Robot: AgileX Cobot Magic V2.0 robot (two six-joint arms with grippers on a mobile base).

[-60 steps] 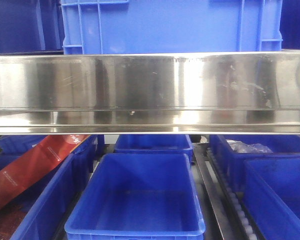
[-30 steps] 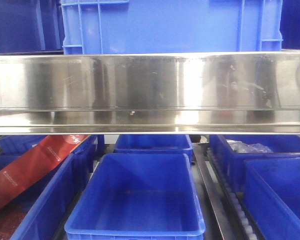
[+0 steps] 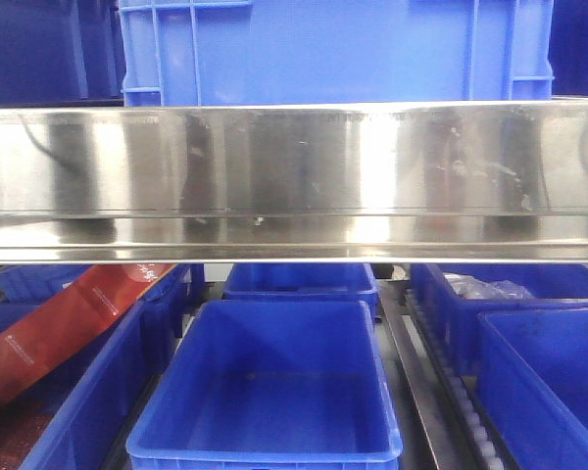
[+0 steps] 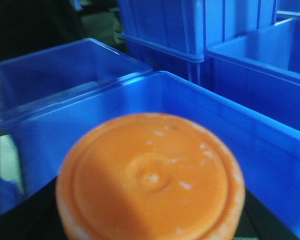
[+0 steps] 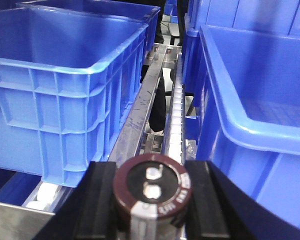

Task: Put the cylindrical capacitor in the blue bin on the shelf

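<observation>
My right fingers (image 5: 106,197) are clamped on the cylindrical capacitor (image 5: 152,189), with one black finger against each side of its dark brown sleeve. It stands upright in the grip at the near edge of the right wrist view. Its dark top and two silvery terminals face the camera, and a pale stripe runs down its near side.

Past the capacitor, the roller track (image 5: 175,112) runs away from me beside a scratched steel rail (image 5: 137,117). The left blue bin (image 5: 65,75) stands left of the rail and the right blue bin (image 5: 260,100) stands right of the track. The capacitor lines up with the gap between them and is not inside either one.

From the front camera, the shelf (image 3: 294,176) shows as a wide, shiny front rail across the whole view. A large blue crate (image 3: 333,49) stands on the level above it. Below the rail, a middle blue bin (image 3: 274,392) sits near me with another bin just behind it. A red packet (image 3: 69,328) leans in the bins on the left. A clear bag (image 3: 485,289) lies in a far bin on the right.

In the left wrist view, a blurred orange disc (image 4: 150,177) fills the near centre, with the wall of a blue tub (image 4: 190,115) behind it. I cannot tell how the left fingers stand.
</observation>
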